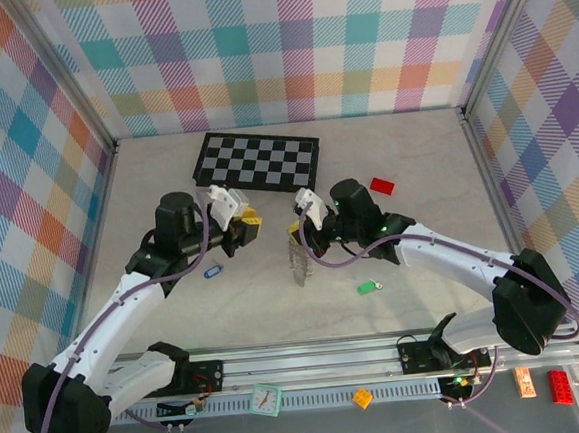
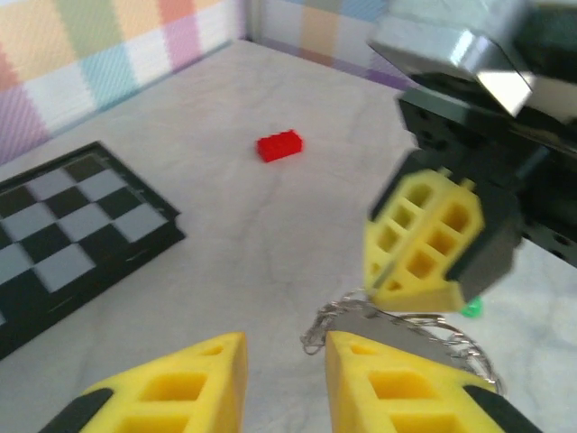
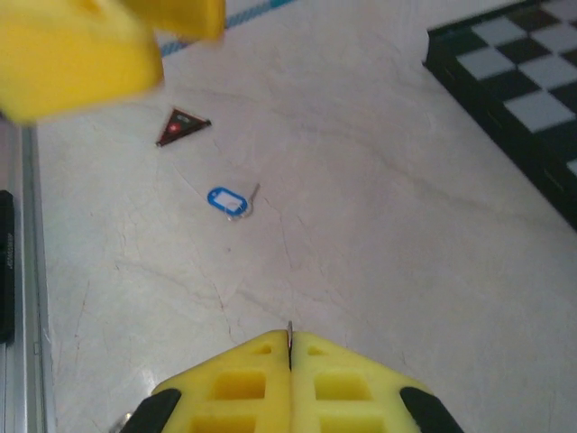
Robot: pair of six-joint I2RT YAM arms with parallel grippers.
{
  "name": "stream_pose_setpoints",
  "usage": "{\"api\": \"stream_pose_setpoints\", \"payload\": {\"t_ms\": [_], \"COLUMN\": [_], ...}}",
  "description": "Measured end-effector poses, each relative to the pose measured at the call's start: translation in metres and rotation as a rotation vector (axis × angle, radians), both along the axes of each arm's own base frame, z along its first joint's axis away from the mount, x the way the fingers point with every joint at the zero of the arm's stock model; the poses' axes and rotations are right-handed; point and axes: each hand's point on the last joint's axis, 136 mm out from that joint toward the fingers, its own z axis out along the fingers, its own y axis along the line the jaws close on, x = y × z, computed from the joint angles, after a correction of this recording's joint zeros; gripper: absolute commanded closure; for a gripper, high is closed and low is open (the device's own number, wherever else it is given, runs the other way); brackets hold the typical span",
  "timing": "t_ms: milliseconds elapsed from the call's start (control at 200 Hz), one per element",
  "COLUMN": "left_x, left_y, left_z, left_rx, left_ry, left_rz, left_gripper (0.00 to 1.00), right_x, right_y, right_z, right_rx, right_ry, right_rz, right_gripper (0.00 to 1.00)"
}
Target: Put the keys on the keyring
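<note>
The keyring (image 1: pixel 297 262) hangs as a grey wire loop from my right gripper (image 1: pixel 301 232), which is shut on it above the middle of the table. In the right wrist view the pads (image 3: pixel 261 383) press together on a thin metal edge of the keyring (image 3: pixel 289 332). My left gripper (image 1: pixel 249 224) stands open just left of it. Its fingertips (image 2: pixel 338 356) sit beside the keyring (image 2: pixel 397 323) without holding it. The blue key (image 1: pixel 212 272) lies flat under the left arm and shows as a blue key (image 3: pixel 227 199) ahead of the right fingers. To the right lies the green key (image 1: pixel 367 288).
A black-and-white chequered board (image 1: pixel 257 161) lies at the back, with a red flat brick (image 1: pixel 381 185) right of it. A red-and-black triangle (image 3: pixel 182 124) rests beyond the blue key. Chequered walls close the table on three sides.
</note>
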Motion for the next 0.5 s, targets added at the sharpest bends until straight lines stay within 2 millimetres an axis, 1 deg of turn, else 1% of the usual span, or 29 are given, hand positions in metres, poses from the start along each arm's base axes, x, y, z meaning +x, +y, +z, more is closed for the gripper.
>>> {"api": "stream_pose_setpoints", "payload": {"t_ms": [120,180,270,350,500], "left_x": [-0.015,-0.020,-0.024,-0.026,-0.030], "left_y": [-0.010,-0.015,-0.020,-0.023,-0.026], "left_z": [-0.016,-0.026,-0.038,-0.041,-0.042], "left_rx": [-0.007,-0.002,0.009,0.010,0.004], "left_ry": [0.021,0.045,0.075,0.077,0.062], "left_rz": [-0.096,-0.135,-0.169,-0.192,-0.242], "left_gripper": [0.79,0.83,0.83,0.82,0.82], "right_x": [-0.006,-0.011,-0.018,-0.022,-0.026], "right_y": [0.004,0.004,0.003,0.003,0.005], "right_z": [0.006,0.005,0.000,-0.001,0.002], "right_rx": [0.030,0.039,0.039,0.040,0.053], "right_ry": [-0.039,-0.057,-0.073,-0.086,-0.112], "right_rz": [0.055,0.084,0.117,0.141,0.183], "right_gripper": [1.00,1.00,1.00,1.00,1.00]}}
